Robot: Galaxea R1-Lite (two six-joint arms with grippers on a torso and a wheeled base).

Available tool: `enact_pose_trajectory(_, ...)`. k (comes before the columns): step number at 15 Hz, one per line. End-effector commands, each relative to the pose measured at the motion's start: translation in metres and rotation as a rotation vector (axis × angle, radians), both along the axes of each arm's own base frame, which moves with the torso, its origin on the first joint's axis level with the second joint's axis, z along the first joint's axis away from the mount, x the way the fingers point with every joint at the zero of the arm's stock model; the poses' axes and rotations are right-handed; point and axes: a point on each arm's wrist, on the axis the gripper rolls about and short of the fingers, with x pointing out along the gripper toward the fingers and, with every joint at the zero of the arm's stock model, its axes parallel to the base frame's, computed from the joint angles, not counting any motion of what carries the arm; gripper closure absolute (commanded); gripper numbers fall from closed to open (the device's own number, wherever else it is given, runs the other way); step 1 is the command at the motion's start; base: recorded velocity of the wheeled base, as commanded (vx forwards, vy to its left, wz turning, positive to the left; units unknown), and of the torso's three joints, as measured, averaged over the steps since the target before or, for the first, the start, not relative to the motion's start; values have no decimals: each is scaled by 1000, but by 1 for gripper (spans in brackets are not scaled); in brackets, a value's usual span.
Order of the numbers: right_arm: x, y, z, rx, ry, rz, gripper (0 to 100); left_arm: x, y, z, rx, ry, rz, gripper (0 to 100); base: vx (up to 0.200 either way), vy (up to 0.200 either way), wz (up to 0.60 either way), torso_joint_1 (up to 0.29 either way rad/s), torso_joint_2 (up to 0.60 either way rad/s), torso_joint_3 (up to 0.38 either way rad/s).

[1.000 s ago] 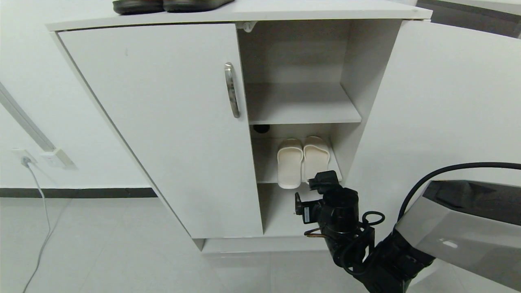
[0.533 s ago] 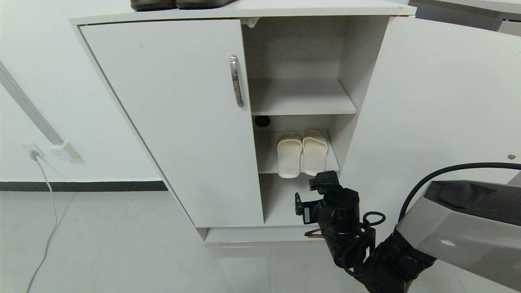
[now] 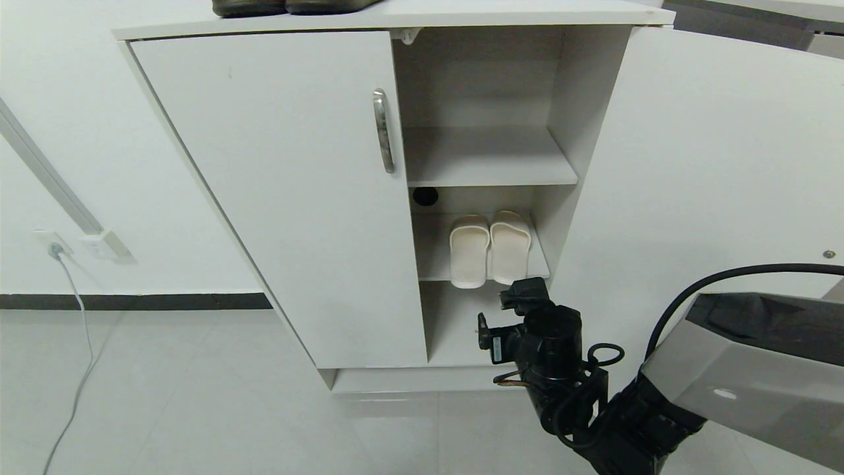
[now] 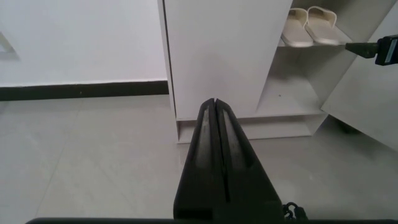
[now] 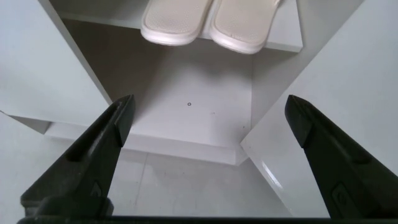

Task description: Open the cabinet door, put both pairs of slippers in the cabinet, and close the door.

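Nothing is seen to have moved since the earlier frames beyond the head camera's own shift. The right claw (image 5: 208,118) is held spread wide before the bottom compartment of the cabinet (image 3: 277,198), just under the shelf (image 3: 432,260) at whose front edge the white slippers (image 3: 489,247) are set; the left claw (image 4: 214,109) is pressed together. The dark slippers (image 3: 290,6) are left on the cabinet top, the right door (image 3: 692,165) open.

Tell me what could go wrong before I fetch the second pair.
1. The white slippers overhang their shelf's front edge, with the open right tool close below; lifting straight up could knock them off.
2. The dark slippers sit on the cabinet top at the head view's upper edge, so grasping them may be poorly seen.
3. The open door stands close beside the right arm; a wide swing might clip it.
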Motion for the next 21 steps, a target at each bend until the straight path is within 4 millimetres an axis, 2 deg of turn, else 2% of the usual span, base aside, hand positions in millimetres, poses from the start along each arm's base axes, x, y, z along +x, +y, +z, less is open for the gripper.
enact_pose_trajectory(1,0,0,-1,-2,1,1,0,0,0,0,0,2,-1,100,0,0,0,0,0,0)
enact_pose_trajectory(5,0,0,0,0,0,1,0,0,0,0,0,2,-1,100,0,0,0,2,1,54)
enact_pose_trajectory(13,0,0,0,5,-9,0,0,0,0,0,0,2,0,100,0,0,0,0,2,183)
enact_pose_trajectory(19,-1,0,0,6,-10,0,0,0,0,0,2,2,0,100,0,0,0,-1,0,13)
enact_pose_trajectory(21,-1,0,0,12,-18,0,0,0,0,0,2,2,0,100,0,200,0,5,5,2)
